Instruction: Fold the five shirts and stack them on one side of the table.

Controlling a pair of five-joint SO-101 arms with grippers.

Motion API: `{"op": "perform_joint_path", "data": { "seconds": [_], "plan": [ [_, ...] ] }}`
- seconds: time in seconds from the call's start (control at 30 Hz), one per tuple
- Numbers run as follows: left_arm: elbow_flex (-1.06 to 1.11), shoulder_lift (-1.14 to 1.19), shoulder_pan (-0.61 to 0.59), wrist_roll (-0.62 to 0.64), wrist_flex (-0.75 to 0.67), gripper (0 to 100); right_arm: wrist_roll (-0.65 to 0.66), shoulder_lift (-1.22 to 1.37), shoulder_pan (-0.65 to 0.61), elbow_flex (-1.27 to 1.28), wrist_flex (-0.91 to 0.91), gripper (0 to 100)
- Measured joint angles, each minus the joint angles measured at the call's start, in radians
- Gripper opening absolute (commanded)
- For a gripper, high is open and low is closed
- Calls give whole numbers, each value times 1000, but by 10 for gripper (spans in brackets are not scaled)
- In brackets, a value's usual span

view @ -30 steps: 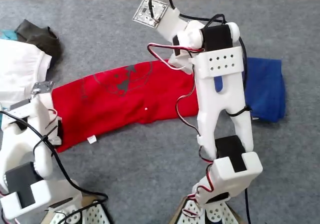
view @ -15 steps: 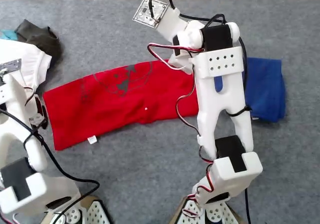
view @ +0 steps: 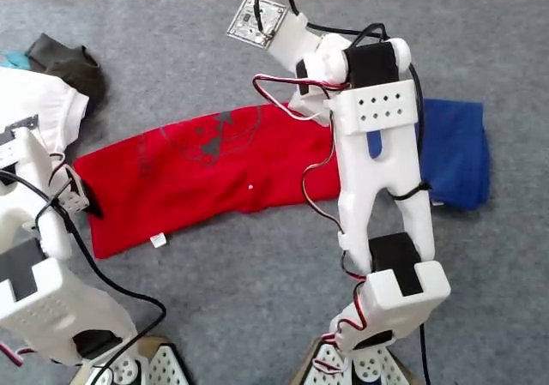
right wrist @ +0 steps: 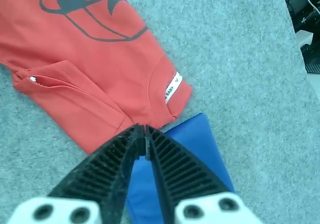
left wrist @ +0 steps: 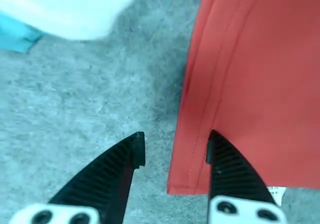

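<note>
Red shirt [view: 214, 175] lying as a long strip mid-table, dark graphic [view: 210, 135] on chest, white neck label [right wrist: 172, 87] bearing small print, left gripper [left wrist: 176, 143] spread astride its hem edge, right gripper [right wrist: 145, 130] pressed together above its collar end, beside folded blue shirt [view: 455, 149].

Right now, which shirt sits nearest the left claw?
The red shirt: its corner lies inside the open left claw. The white shirt lies just beside; the folded blue shirt is far off.
</note>
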Motion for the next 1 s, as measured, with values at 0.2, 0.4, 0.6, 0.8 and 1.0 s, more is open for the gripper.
{"op": "perform_joint_path", "data": {
  "seconds": [0.2, 0.4, 0.6, 0.8, 1.0],
  "plan": [
    [-66, 0, 0, -11, 2, 227, 0, 0, 0, 0, 0, 15],
    [-81, 38, 20, -49, -26, 236, 0, 0, 0, 0, 0, 15],
    [-97, 157, 23, -54, -69, 234, 0, 0, 0, 0, 0, 15],
    [-115, 227, 20, -57, -95, 150, 0, 0, 0, 0, 0, 15],
    [-121, 261, 87, -57, -95, 50, 0, 0, 0, 0, 0, 15]
  ]
}}
